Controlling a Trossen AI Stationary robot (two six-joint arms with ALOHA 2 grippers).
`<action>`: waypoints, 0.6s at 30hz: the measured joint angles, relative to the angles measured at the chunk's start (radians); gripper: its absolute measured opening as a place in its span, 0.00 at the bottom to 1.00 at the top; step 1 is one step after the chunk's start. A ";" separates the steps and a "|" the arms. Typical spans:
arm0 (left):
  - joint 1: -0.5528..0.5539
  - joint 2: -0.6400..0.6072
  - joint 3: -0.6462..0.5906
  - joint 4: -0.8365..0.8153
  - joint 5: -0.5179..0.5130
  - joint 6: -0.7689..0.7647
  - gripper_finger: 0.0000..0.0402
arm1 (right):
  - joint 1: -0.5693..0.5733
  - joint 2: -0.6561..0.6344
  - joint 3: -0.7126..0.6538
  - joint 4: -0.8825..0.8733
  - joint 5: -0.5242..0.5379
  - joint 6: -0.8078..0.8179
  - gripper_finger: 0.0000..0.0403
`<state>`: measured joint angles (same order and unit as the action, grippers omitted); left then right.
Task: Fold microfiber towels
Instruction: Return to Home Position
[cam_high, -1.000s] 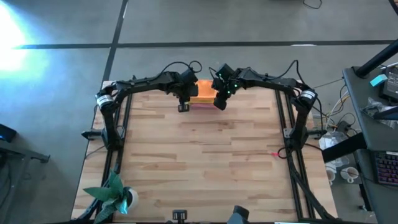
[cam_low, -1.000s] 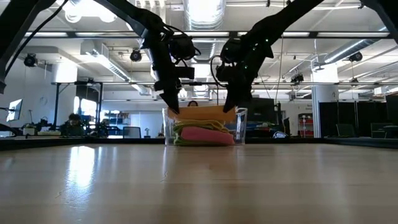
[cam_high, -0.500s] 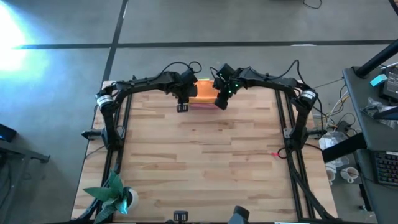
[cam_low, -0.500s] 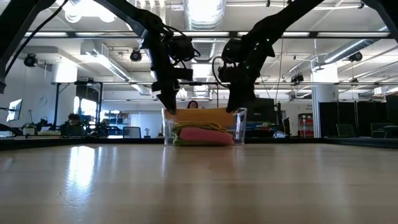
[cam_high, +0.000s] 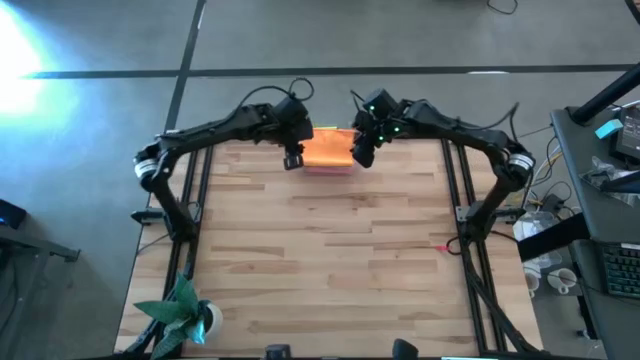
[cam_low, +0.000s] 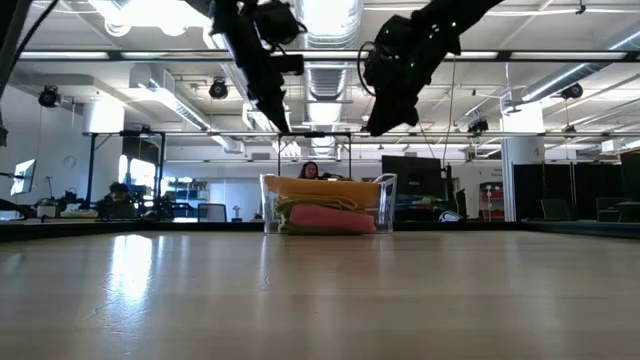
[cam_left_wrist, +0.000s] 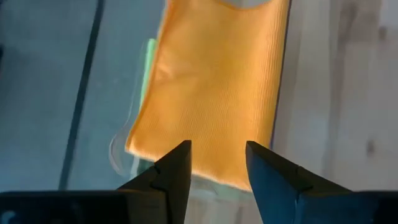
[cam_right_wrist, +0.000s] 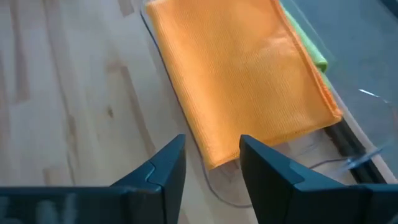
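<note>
The orange towel (cam_high: 327, 148) lies folded on top of a stack inside a clear bin (cam_high: 330, 169) at the middle of the counter's (cam_high: 340, 260) far edge. From counter height, the bin (cam_low: 385, 205) shows the orange towel (cam_low: 325, 186) uppermost. A green towel (cam_low: 287, 211) sits under it, and a pink towel (cam_low: 332, 217) is at the bottom of the stack.

The left tool (cam_high: 293, 158) hangs in the air just beside the bin's left end. In the low view it (cam_low: 283, 124) is well above the bin's rim and touches nothing. Its wrist camera shows the left tool (cam_left_wrist: 217, 163) with its jaws apart and empty, looking down on the orange towel (cam_left_wrist: 217, 87).

The right tool (cam_high: 360, 155) hangs at the bin's right end, and it (cam_low: 379, 124) is also raised clear of the rim. The right wrist camera shows the right tool (cam_right_wrist: 212, 160) with its jaws apart and nothing between them. Below it is the orange towel (cam_right_wrist: 242, 74), with an edge of the green towel (cam_right_wrist: 306, 45) peeping out along one side.

A potted plant (cam_high: 182, 308) stands at the counter's near left corner. Behind the bin, a person (cam_low: 310, 171) is partly visible in the room.
</note>
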<state>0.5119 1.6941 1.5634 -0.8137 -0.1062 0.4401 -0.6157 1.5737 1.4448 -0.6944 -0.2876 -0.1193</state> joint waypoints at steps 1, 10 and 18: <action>-0.001 -0.023 -0.006 -0.005 0.000 -0.028 0.34 | 0.002 -0.013 0.000 -0.004 -0.001 0.011 0.35; -0.056 -0.238 -0.187 -0.012 0.005 -0.194 0.34 | 0.076 -0.054 0.000 -0.006 -0.001 0.095 0.30; -0.172 -0.506 -0.502 0.185 0.010 -0.331 0.34 | 0.199 -0.053 0.000 0.017 -0.001 0.114 0.28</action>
<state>0.3394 1.1876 1.0612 -0.6282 -0.0963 0.1095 -0.4165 1.5209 1.4448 -0.6774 -0.2886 -0.0053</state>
